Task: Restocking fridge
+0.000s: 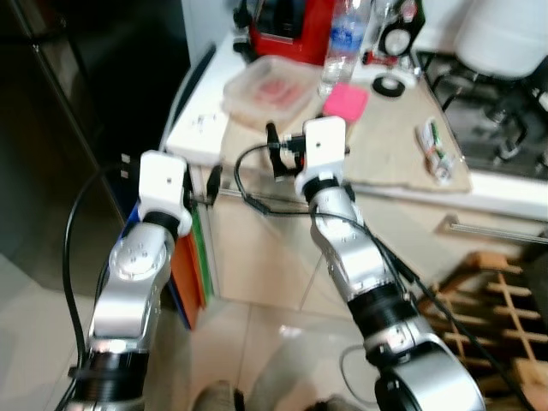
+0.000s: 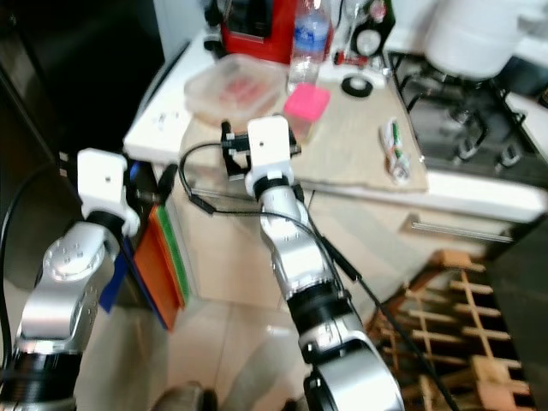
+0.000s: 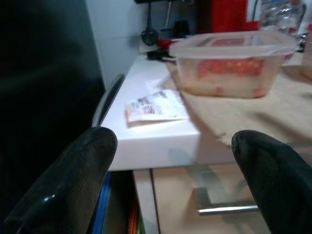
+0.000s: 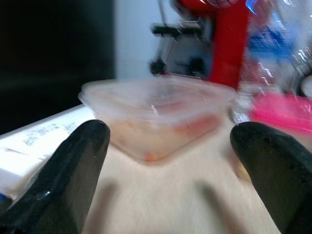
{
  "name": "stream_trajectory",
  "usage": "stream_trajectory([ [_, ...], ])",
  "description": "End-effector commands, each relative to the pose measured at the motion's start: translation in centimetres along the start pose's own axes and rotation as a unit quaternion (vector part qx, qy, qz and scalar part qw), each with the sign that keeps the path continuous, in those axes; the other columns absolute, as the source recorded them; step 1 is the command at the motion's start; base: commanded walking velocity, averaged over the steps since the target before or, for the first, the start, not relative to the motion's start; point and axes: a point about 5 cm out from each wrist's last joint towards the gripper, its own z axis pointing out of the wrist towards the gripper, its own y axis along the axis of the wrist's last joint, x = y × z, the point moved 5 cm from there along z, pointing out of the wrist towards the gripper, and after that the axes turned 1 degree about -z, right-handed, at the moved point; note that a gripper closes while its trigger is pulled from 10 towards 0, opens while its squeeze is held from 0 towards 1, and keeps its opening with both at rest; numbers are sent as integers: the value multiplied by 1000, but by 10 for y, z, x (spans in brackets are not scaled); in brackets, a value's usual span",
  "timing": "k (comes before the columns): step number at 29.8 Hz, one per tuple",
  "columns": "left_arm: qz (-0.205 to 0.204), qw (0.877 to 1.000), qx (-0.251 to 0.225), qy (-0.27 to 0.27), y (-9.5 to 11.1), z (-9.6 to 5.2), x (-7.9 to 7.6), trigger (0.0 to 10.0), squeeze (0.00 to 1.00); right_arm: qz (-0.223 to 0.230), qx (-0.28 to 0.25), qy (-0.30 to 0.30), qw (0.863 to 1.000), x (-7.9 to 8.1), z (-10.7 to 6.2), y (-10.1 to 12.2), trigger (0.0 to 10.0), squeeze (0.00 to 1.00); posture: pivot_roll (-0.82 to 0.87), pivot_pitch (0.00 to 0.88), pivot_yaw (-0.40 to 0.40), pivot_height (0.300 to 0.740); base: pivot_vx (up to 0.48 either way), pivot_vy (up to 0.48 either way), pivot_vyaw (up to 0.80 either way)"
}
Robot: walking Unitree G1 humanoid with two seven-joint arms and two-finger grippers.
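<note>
My right pincer (image 4: pixel 168 146) is spread wide, level with the lidded food tub (image 4: pixel 158 117), which sits near the desk (image 1: pixel 201 128) edge. My left pincer (image 3: pixel 173 170), also wide, hangs in front of that edge. Closing off-centre could shove the tub off or crush its soft lid.

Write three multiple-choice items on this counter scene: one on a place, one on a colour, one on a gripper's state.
1. What does the clear plastic food container rest on?
A. beige cloth
B. stove grate
C. floor

2. What colour is the small lidded tub beside the clear water bottle?
A. green
B. pink
C. black

3. How are the right gripper's fingers?
A. shut on the container
B. shut on the bottle
C. open

Answers: 1 A, the cloth lies under it; 2 B, its lid is bright pink; 3 C, the fingers stand apart short of the container.
</note>
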Motion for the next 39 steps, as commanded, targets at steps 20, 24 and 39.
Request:
stream_trajectory([
  [20, 1, 1000, 9, -20, -3, 7, -5, 10000, 0, -8, -9, -40, 999, -12, 2, 2, 10000, 0, 230, 80, -29, 740, 0, 48, -583],
  [24, 13, 1000, 12, -19, -4, 6, -4, 10000, 0, -4, -14, -39, 999, -12, 2, 3, 10000, 0, 232, 73, -32, 740, 0, 480, 0],
  [39, 59, 998, -6, -4, 8, 13, -3, 10000, 0, -6, -15, -44, 999, -13, 2, 1, 10000, 0, 233, 73, -30, 740, 18, 123, -194],
])
